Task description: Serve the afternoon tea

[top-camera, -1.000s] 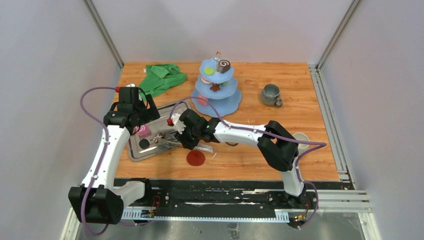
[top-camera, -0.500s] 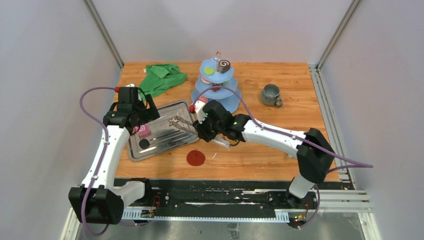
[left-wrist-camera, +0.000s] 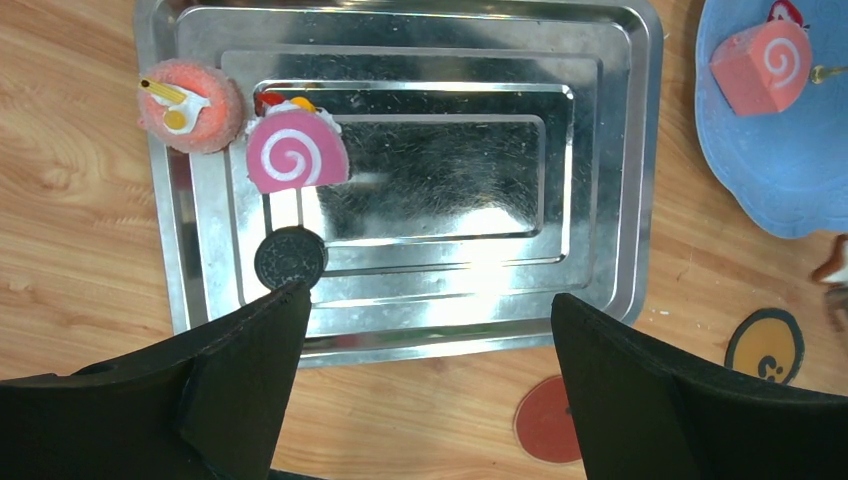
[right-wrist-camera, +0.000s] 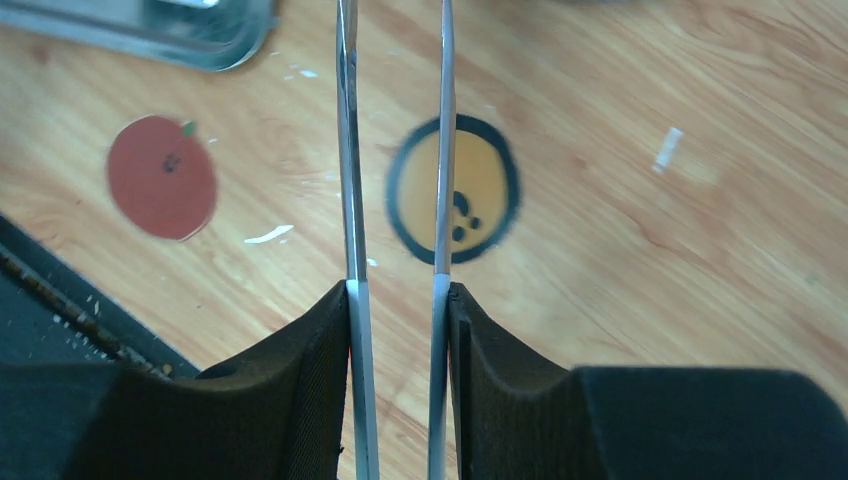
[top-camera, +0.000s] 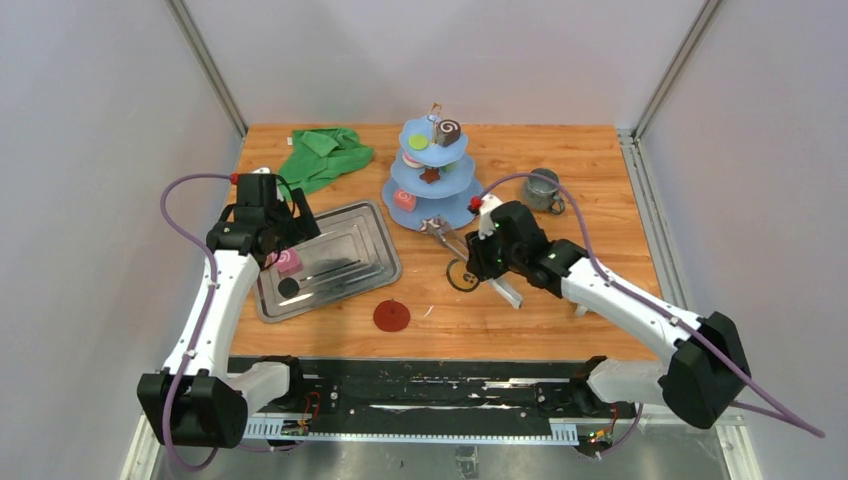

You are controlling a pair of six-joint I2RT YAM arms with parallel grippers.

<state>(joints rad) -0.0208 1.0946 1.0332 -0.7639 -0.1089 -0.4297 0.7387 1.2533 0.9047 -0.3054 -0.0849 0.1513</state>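
Tray (left-wrist-camera: 610, 200), left wrist view: pink roll (left-wrist-camera: 297, 150), black disc (left-wrist-camera: 290, 260). Tongs (right-wrist-camera: 347, 150) pinch star (left-wrist-camera: 832, 268), tips cropped at right wrist view's top.

A green cloth (top-camera: 325, 155) lies crumpled at the upper left of the wooden table (top-camera: 600, 160). Just below it sits a steel tray (top-camera: 355, 240), set slightly askew. A blue three-tier stand (top-camera: 455, 212) rises at upper centre. Lower down lie a flat red apple mark (top-camera: 391, 316) and, to its right, a black-ringed yellow disc (top-camera: 462, 276), with thin metal tongs (right-wrist-camera: 441, 150) above it.
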